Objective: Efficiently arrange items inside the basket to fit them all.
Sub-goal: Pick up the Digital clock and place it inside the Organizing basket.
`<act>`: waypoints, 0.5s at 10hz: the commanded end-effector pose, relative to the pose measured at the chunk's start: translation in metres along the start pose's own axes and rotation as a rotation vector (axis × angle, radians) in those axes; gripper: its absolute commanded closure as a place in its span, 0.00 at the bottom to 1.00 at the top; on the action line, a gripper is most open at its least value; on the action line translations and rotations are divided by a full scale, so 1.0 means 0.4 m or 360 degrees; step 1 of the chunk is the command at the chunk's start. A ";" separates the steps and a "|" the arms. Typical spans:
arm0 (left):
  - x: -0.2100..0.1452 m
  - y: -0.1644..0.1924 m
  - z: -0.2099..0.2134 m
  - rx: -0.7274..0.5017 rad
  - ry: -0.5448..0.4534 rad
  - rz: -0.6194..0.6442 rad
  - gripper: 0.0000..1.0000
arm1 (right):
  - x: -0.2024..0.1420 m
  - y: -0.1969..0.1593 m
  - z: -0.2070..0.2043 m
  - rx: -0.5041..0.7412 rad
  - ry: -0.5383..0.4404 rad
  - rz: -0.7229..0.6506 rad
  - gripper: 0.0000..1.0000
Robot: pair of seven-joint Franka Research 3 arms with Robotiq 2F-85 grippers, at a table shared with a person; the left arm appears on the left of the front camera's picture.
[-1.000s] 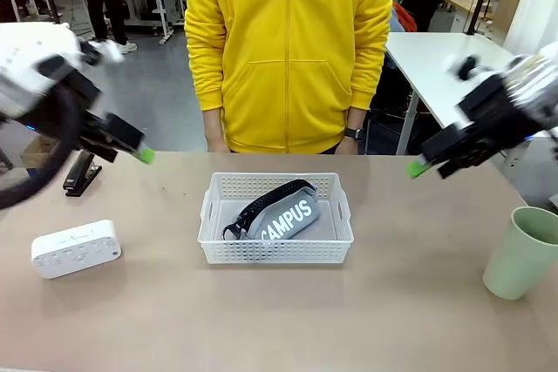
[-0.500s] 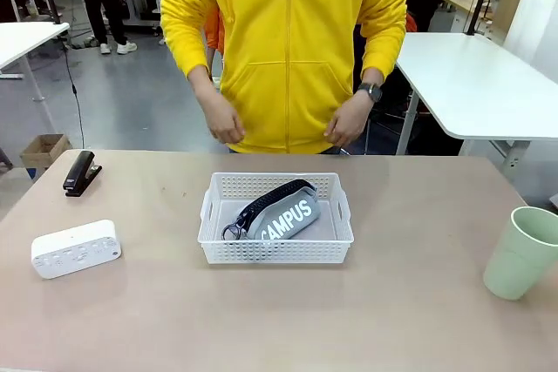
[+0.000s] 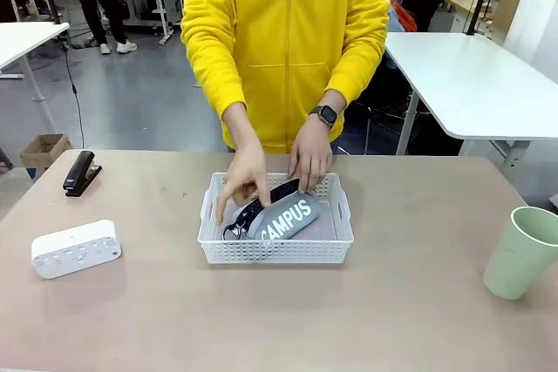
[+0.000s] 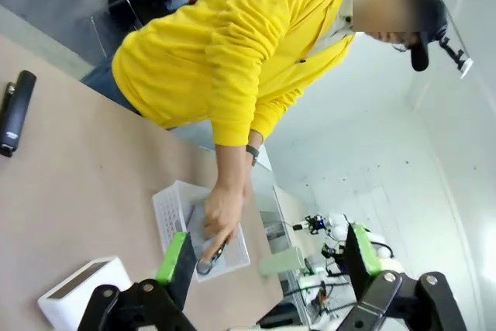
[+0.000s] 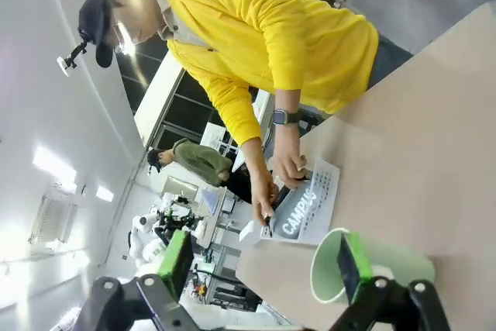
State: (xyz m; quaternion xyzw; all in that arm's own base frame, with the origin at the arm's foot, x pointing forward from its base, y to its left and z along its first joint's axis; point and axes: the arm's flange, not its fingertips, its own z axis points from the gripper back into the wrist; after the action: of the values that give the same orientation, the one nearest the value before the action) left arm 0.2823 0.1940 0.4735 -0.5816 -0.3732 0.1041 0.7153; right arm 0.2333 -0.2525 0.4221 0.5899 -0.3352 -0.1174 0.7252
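The white lattice basket (image 3: 275,252) stands mid-table with the grey CAMPUS pouch (image 3: 292,218) lying slantwise inside. Both of the person's hands (image 3: 247,178) reach into the basket and are at opposite ends of the pouch. The flat white box (image 3: 75,248) lies at the table's left, the small dark flat object (image 3: 80,172) behind it, and the pale green cup (image 3: 521,253) stands upright at the right. My left gripper (image 4: 267,257) is open, high above the box (image 4: 81,288) and basket (image 4: 167,215). My right gripper (image 5: 263,265) is open near the cup (image 5: 380,263), away from the basket (image 5: 325,184).
The person in a yellow hoodie (image 3: 286,41) leans over the table's far edge. Bare tabletop (image 3: 410,302) lies between basket and cup and along the front. White tables (image 3: 471,76) stand behind.
Both arms have drawn back out of the front view. The person's hands came down from waist height into the basket onto the pouch.
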 end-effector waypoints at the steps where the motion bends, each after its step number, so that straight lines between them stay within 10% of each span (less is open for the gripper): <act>1: -0.005 -0.013 0.036 -0.0011 0.0013 -0.0013 0.00 | -0.004 0.041 0.006 0.0042 0.0023 -0.0003 0.00; 5: -0.005 -0.013 0.036 -0.0011 0.0013 -0.0013 0.00 | -0.004 0.041 0.006 0.0042 0.0023 -0.0003 0.00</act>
State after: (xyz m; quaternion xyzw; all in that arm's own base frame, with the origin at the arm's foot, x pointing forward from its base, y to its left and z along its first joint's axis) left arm 0.2656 0.2033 0.4759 -0.5824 -0.3607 0.1065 0.7206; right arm 0.2242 -0.2484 0.4354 0.6012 -0.3171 -0.1160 0.7243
